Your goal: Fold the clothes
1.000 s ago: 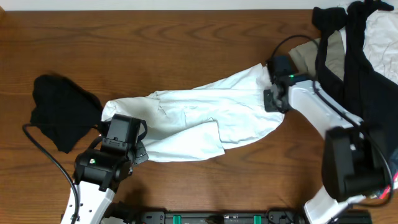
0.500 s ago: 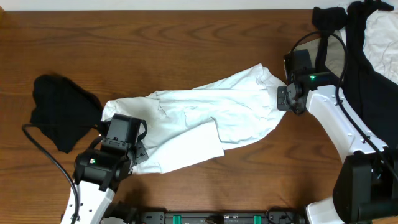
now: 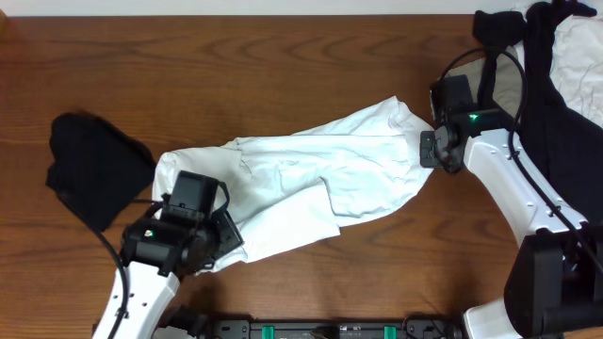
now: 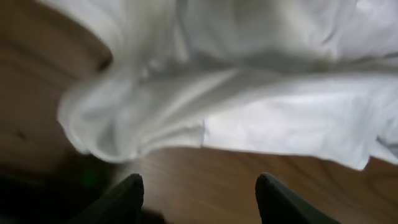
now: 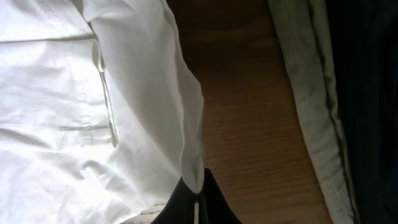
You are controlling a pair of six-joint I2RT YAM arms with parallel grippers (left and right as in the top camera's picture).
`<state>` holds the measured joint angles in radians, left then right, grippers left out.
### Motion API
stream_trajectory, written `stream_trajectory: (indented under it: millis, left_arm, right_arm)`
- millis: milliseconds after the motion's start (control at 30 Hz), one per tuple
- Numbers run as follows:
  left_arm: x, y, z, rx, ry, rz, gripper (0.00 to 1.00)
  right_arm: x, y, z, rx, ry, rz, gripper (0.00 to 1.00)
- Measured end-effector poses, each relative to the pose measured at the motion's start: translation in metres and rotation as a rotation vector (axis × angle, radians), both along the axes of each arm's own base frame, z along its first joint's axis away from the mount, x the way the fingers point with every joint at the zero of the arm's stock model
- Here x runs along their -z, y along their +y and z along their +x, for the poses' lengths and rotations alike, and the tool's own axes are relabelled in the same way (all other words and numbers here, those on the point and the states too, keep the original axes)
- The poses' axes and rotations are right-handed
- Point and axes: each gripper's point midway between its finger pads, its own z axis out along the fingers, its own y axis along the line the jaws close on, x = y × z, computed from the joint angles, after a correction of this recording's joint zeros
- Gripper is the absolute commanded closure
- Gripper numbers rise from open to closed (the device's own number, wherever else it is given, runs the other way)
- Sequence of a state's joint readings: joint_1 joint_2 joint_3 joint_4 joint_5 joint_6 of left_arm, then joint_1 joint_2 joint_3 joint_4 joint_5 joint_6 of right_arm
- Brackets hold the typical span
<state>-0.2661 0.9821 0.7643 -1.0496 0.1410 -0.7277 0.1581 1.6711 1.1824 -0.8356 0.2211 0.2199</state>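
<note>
Both at white T-shirt point(image 3: 320, 179): left pincer point(image 4: 199, 185) wide, cloth just ahead; right pincer point(image 5: 195, 198) pinching edge.

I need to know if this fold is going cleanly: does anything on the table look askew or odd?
The white T-shirt lies slanted and rumpled, with one flap doubled over its lower edge at an angle. The right gripper pinches one end; the left gripper is open over the table. Nothing looks torn or spilled.

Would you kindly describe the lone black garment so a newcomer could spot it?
On the wooden table, look left of the long white T-shirt. The black garment lies crumpled there, alone, unlike the black pieces heaped at the far right corner.
</note>
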Motion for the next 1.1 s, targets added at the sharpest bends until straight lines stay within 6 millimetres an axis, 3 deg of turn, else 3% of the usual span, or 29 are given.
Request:
stream_trajectory:
  millis: [267,533,767,1100]
  left_arm:
    - [0.042,-0.012,-0.036,-0.047,0.144,-0.031,0.40]
    - [0.065,-0.019,-0.029,-0.164,0.107,-0.052,0.39]
    - [0.080,-0.010,-0.023,-0.270,0.069,-0.023,0.39]
    - [0.092,-0.012,-0.006,-0.303,0.037,-0.022,0.39]
  right_arm:
    - [0.000,0.000,0.001,0.000,-0.004,0.001,0.99]
    - [0.000,0.000,0.001,0.000,-0.006,0.001,0.99]
    - [0.000,0.000,0.001,0.000,-0.006,0.001,0.99]
    - [0.000,0.000,0.001,0.000,-0.005,0.001,0.99]
